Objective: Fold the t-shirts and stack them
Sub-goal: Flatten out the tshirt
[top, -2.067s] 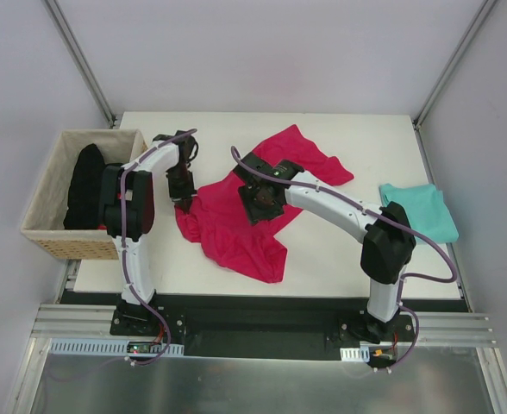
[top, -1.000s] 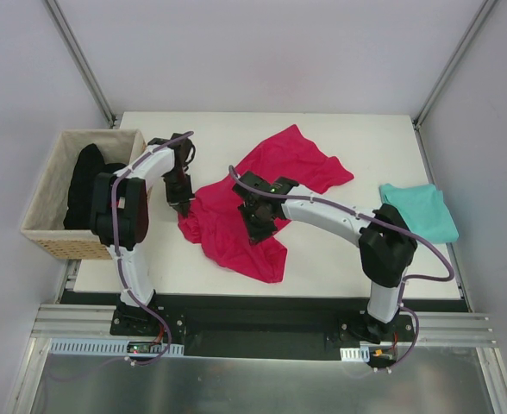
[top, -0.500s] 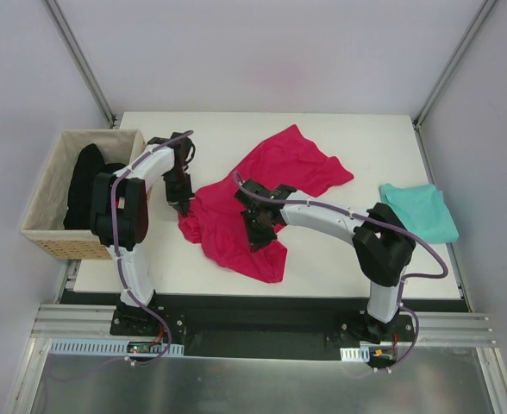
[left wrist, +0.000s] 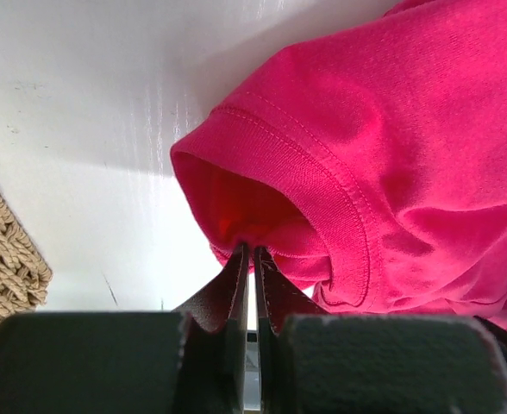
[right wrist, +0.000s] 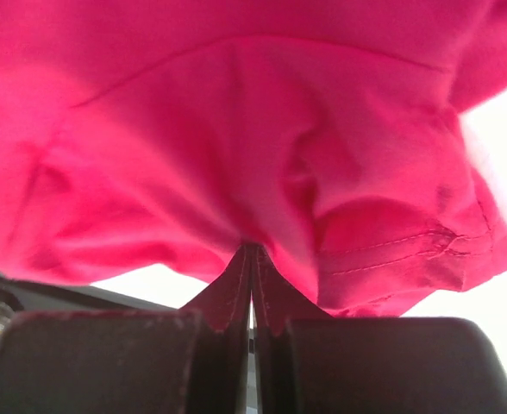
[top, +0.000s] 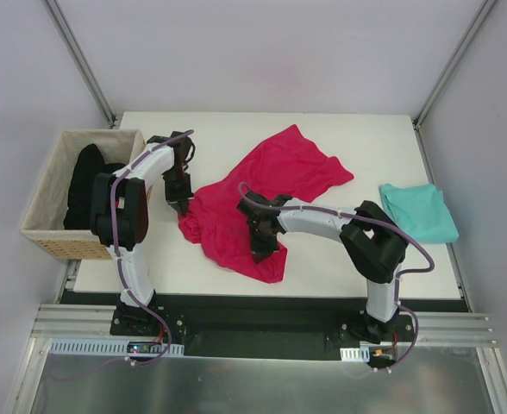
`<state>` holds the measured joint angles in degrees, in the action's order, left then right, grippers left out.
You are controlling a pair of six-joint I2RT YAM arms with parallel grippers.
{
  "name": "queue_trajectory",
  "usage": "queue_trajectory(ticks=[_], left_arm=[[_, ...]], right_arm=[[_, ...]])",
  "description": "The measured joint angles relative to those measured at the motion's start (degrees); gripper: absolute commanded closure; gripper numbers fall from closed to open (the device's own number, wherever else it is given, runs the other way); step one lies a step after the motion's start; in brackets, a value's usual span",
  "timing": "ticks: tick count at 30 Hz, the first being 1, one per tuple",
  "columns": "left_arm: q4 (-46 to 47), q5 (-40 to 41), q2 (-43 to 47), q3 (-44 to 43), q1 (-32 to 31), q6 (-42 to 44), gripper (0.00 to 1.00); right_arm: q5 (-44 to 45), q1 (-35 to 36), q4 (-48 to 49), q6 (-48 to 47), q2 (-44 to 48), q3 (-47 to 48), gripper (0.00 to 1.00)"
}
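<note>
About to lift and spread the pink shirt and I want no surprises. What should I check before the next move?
1. Left hand shut on the pink t-shirt at its sleeve hem: ok.
2. Right hand shut on the same shirt's near part: ok.
3. Pink t-shirt lying flat: not ok, it is rumpled.
4. Teal t-shirt apart from the pink one: ok.
5. Each hand pinching a single layer: cannot tell.

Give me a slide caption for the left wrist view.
Left gripper shut on the crimson-pink t-shirt at a sleeve opening; white table behind, wicker basket at left.
</note>
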<state>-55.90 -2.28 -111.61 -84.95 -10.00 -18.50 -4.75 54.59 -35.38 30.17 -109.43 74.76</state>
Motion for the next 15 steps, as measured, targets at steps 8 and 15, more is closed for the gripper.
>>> queue_trajectory(ticks=[8,15], left_arm=[[-1.2,0.76,0.79,-1.16,0.0,1.22,1.0],[-1.95,2.32,1.77,-1.44,0.0,1.57,1.0]], right_arm=[[0.68,-0.07,1.49,6.19,0.87,-4.07,0.99],[3.28,-0.09,2.27,11.23,3.39,-7.21,0.99]])
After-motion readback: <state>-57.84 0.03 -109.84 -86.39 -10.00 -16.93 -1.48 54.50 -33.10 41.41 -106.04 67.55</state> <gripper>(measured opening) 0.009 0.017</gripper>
